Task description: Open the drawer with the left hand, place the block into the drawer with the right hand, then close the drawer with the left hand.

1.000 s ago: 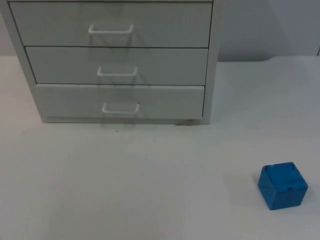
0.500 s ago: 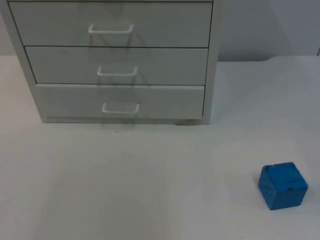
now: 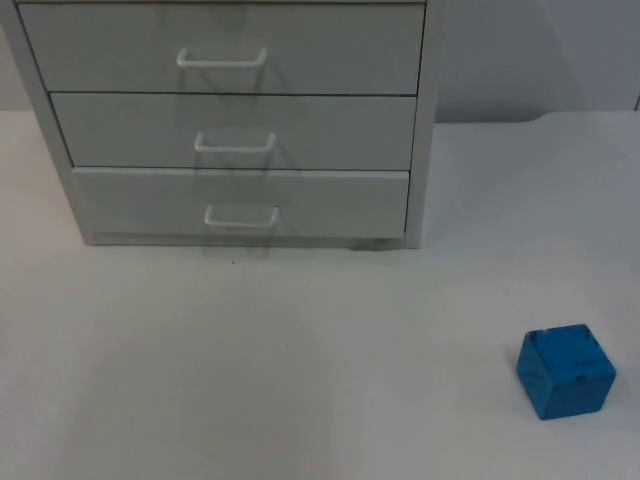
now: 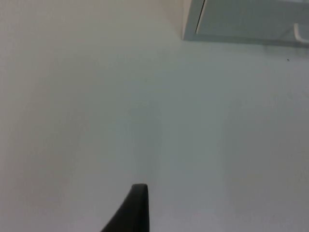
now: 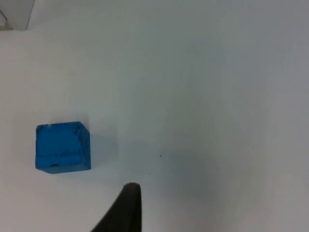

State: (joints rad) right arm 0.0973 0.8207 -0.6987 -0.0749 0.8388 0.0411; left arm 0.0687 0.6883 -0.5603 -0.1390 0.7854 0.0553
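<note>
Top view first: a white three-drawer cabinet (image 3: 230, 120) stands at the far side of the table (image 3: 300, 380), backed toward the grey partition wall (image 3: 540, 50), its drawer fronts facing the robot so a handle can be pulled straight out. All three drawers look pushed in, so I'd judge the opening step not yet begun. The bottom drawer (image 3: 240, 203) sits lowest, its handle (image 3: 241, 217) at about 11 o'clock from the table's middle; which drawer is meant I cannot tell from the task alone.

The blue block (image 3: 565, 371) rests on the table at roughly 4 o'clock, well apart from the cabinet and on the right arm's side, which suits a pick by that arm. It sits flat, one corner turned slightly toward the camera.

From the left wrist view, the left gripper (image 4: 133, 212) hangs over bare table, with the cabinet's lower corner (image 4: 193, 29) ahead of it at about 1 o'clock. One fingertip is all I can see, so how far its fingers are spread I cannot tell, but it holds nothing.

From the right wrist view, the right gripper (image 5: 125, 212) hangs near the block (image 5: 63, 147), which lies at about 10 o'clock from the fingertip and not touching it. Again, its opening I cannot tell. This arm seems to wait.
</note>
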